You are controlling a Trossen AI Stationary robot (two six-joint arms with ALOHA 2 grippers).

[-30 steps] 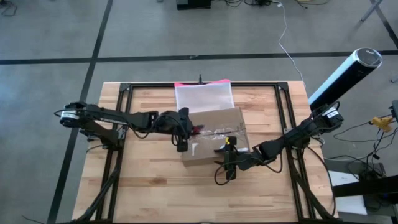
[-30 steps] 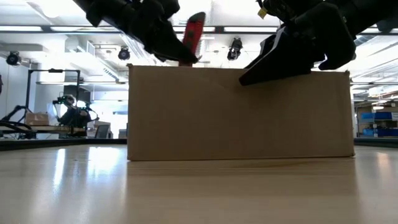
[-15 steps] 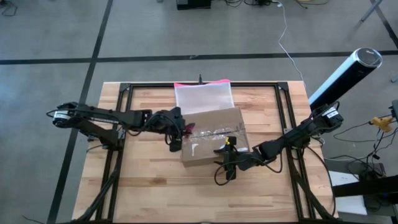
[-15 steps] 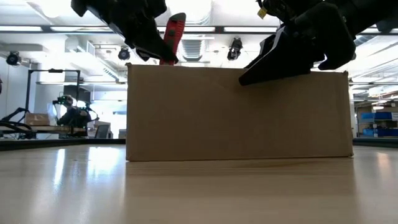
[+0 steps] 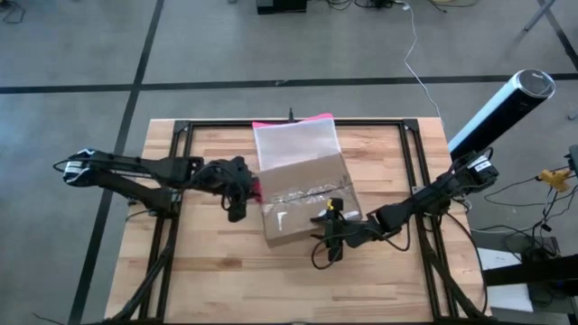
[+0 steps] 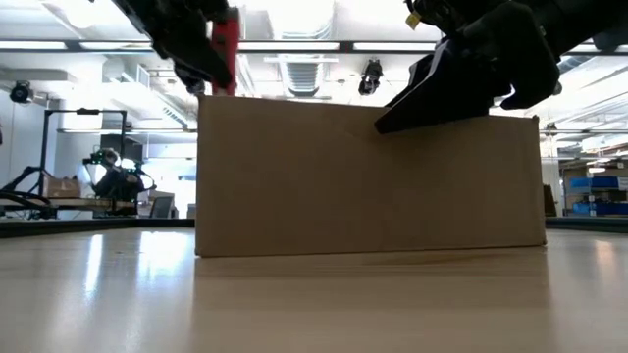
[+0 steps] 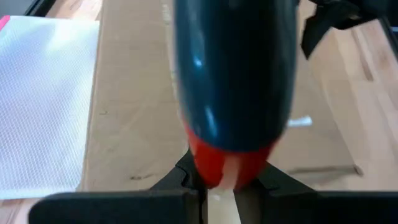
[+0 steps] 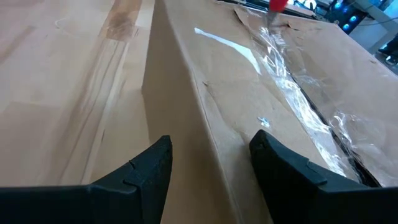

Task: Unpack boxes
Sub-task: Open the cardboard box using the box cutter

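- Wooden table (image 5: 208, 262) w/ black frame, on grey floor; workshop room behind in low view.
- Cardboard box (image 5: 307, 203) mid-table, flaps down, crinkled clear tape (image 8: 292, 93) along top seam.
- Translucent pink-edged pouch (image 5: 295, 144) behind box, touching its far edge.
- Right gripper (image 5: 330, 236) at box's near edge, fingers spread, straddling the top corner.
- Left gripper (image 5: 239, 191) just off box's left end, clenched on red-and-dark tool (image 7: 233, 81).
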